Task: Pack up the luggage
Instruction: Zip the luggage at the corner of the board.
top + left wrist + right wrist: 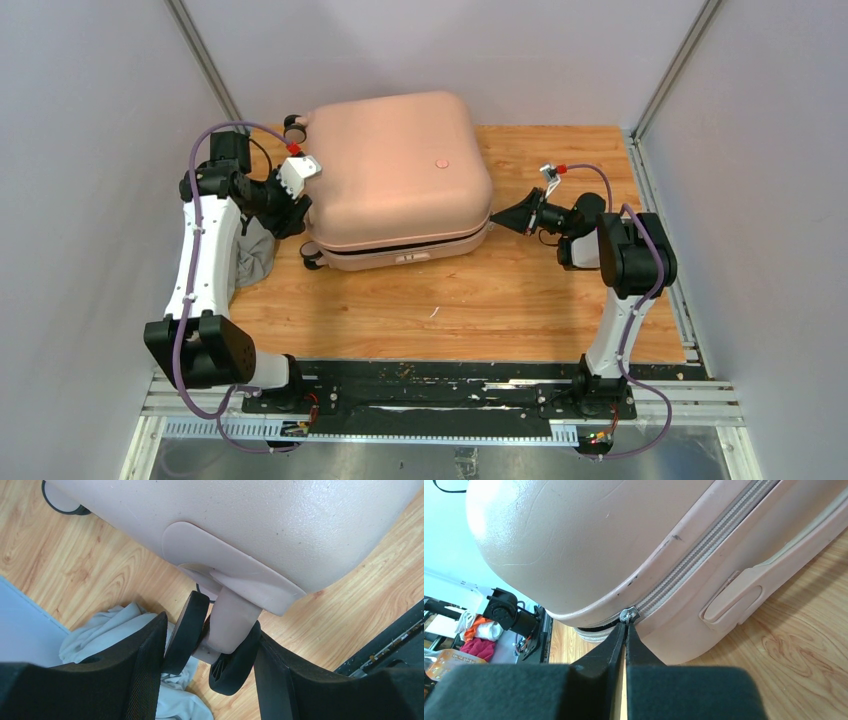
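While a spinner wheel [186,630] of the luggage [395,170] is clasped between half-spread left fingers [145,665], the zipper pull [629,615] pinched in closed right fingers [604,652] could be lost if tugged askew.

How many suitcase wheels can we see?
3. Far wheel at the far left corner of the suitcase; near wheel at its near left corner; another held in the left gripper. Others may be hidden underneath.
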`<state>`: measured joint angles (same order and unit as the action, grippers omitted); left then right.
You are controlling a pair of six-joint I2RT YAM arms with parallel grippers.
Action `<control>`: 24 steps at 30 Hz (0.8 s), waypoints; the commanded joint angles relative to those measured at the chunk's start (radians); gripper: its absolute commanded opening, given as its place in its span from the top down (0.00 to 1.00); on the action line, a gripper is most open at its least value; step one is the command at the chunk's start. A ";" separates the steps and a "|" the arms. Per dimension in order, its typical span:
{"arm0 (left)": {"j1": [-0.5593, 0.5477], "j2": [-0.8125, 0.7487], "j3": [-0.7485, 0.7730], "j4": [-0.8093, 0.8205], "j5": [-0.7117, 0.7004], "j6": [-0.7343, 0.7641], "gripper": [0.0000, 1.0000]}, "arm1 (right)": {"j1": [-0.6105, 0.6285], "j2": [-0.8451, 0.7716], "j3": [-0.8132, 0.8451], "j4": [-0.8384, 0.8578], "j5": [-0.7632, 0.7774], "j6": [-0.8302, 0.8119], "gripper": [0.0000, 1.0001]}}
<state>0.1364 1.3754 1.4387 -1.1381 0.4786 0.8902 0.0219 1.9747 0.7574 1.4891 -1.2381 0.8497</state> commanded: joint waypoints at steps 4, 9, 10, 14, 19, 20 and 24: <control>0.008 -0.018 0.000 0.076 0.025 -0.068 1.00 | 0.039 0.006 0.012 0.083 -0.028 0.021 1.00; 0.009 -0.023 -0.007 0.075 0.042 -0.070 1.00 | 0.043 -0.037 -0.037 0.070 0.000 -0.014 1.00; 0.009 -0.022 -0.008 0.075 0.046 -0.072 1.00 | 0.045 -0.050 -0.049 0.060 0.007 -0.030 1.00; 0.009 -0.020 -0.020 0.075 0.063 -0.076 1.00 | 0.061 -0.139 -0.129 -0.059 0.043 -0.152 1.00; 0.007 -0.014 -0.034 0.076 0.089 -0.084 1.00 | 0.146 -0.346 -0.168 -0.619 0.149 -0.548 1.00; 0.006 -0.014 -0.036 0.076 0.095 -0.086 1.00 | 0.171 -0.383 -0.158 -0.738 0.185 -0.631 1.00; 0.006 -0.022 -0.047 0.077 0.111 -0.086 1.00 | 0.210 -0.459 -0.146 -0.880 0.254 -0.732 1.00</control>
<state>0.1448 1.3754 1.3937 -1.1259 0.4915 0.8909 0.1337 1.5833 0.6064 0.8639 -0.9203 0.3149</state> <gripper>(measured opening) 0.578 0.007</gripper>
